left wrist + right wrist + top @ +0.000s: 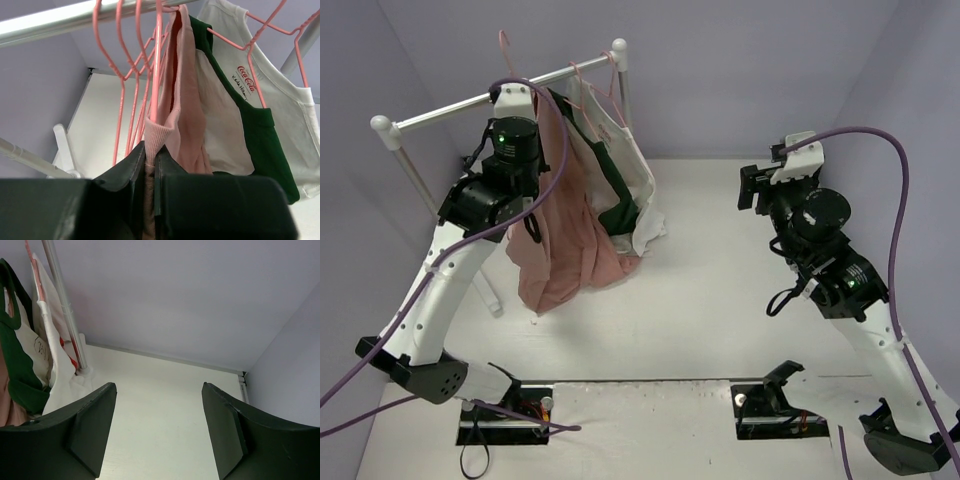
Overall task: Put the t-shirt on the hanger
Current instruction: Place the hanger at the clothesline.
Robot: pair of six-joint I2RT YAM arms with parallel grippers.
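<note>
A pink t-shirt [560, 230] hangs from the rack pole [470, 104], draped down to the table. My left gripper [150, 165] is raised by the pole and shut on the shirt's ribbed pink collar [159, 132]. Several thin pink wire hangers [131, 75] hang on the pole right beside the collar; one wire runs down along the shirt [156, 70]. Whether the wire is inside the neck cannot be told. My right gripper [157, 427] is open and empty, held above the table at the right [752, 190], far from the shirt.
A green-and-white shirt [250, 125] and a white shirt [280, 85] hang on pink hangers further along the pole. The rack's right upright [65, 310] stands at the back. Purple walls enclose the white table [720, 290]. Cables loop off both arms.
</note>
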